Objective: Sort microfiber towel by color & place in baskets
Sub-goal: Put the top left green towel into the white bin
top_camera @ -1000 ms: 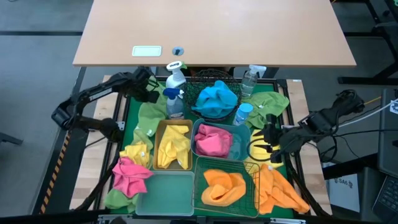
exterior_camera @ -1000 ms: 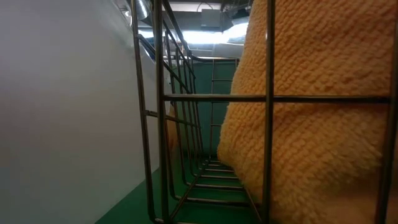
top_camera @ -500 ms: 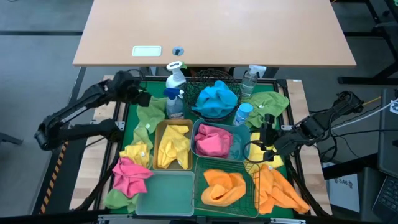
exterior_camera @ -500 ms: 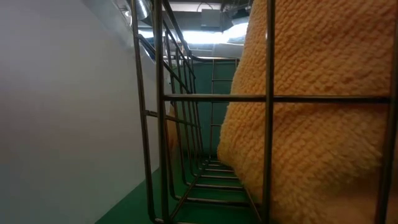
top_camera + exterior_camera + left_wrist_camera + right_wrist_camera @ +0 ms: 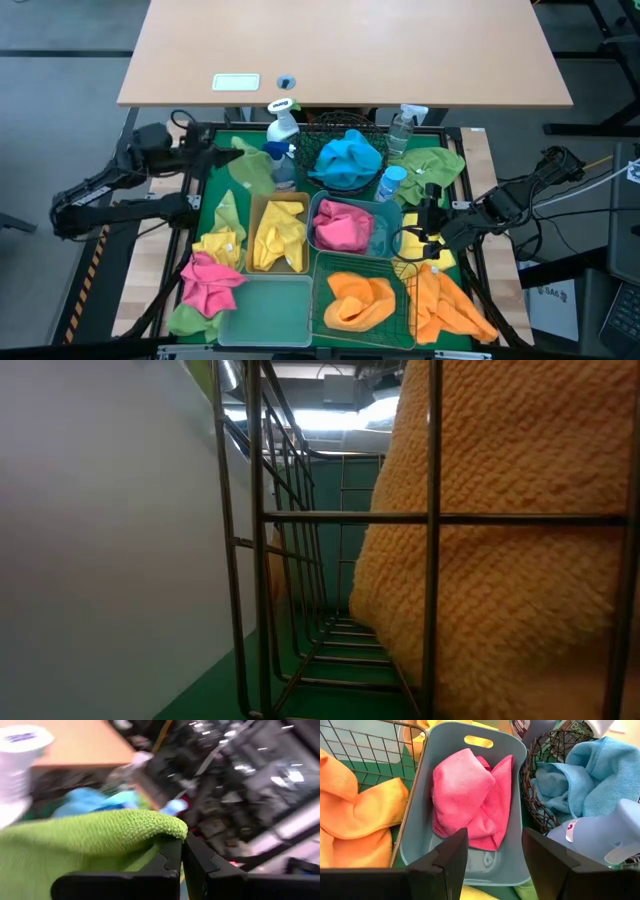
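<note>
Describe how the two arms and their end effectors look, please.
Both arms are dark, jointed and slim. The left end effector has matte black angular fingers. The right end effector has broad black flat-faced fingers. Black cables loop near the right arm.

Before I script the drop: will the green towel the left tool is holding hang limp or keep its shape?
Probably limp: the green towel droops in folds from the shut left tool. Its fuzzy pile suggests it won't slip. It looks light, so it may land crumpled.
</note>
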{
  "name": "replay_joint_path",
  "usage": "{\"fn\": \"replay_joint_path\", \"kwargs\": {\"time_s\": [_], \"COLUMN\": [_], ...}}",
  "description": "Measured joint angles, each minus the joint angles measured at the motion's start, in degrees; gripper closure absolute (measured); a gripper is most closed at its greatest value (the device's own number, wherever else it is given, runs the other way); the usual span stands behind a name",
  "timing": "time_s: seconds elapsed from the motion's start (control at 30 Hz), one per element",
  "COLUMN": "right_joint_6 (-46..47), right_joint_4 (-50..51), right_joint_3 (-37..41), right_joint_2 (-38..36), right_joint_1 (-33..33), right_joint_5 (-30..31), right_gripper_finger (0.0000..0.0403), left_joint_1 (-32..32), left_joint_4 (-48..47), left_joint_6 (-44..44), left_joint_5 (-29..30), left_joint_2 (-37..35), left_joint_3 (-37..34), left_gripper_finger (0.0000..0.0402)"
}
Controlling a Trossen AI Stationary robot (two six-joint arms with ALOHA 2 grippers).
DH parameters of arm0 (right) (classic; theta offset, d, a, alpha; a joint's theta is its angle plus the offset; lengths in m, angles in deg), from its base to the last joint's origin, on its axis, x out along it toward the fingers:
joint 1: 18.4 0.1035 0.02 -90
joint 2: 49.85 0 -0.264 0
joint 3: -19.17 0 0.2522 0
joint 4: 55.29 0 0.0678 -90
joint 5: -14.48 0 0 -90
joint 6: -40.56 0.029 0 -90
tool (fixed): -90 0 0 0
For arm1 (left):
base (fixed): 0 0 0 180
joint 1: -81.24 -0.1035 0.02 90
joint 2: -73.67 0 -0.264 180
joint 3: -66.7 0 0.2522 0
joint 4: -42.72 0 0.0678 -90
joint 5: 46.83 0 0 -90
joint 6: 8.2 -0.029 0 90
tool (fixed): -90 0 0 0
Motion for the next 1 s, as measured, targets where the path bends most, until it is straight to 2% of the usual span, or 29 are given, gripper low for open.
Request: {"fn": "replay_joint_path", "kwargs": {"time_s": [0.27,0.4,0.6,0.87,1.0], "right_joint_6": [0.0,0.0,0.0,0.0,0.0], "right_joint_4": [-1.9,-1.98,-2.05,-2.03,-2.03], "right_joint_3": [0.0,0.0,0.0,0.0,0.0], "right_joint_2": [0.0,0.0,0.0,0.0,0.0], "right_joint_1": [0.0,0.0,0.0,0.0,0.0], "right_joint_5": [-0.07,-0.09,-0.11,-0.13,-0.13], "right_gripper_finger": [0.0217,0.0217,0.0217,0.0217,0.0217], "left_joint_1": [8.54,13.18,22.55,35.8,41.82], "left_joint_4": [11.39,13.66,16.45,27.43,28.23], "left_joint_6": [0.01,-1.37,-3.17,-3.4,-3.37], "left_joint_5": [0.28,0.4,0.9,0.91,4.12], "left_joint_2": [0.08,1.11,7.09,15.7,17.59], "left_joint_3": [0.0,0.0,0.0,0.0,0.0], "left_gripper_finger": [0.0402,0.0401,0.0401,0.0401,0.0401]}}
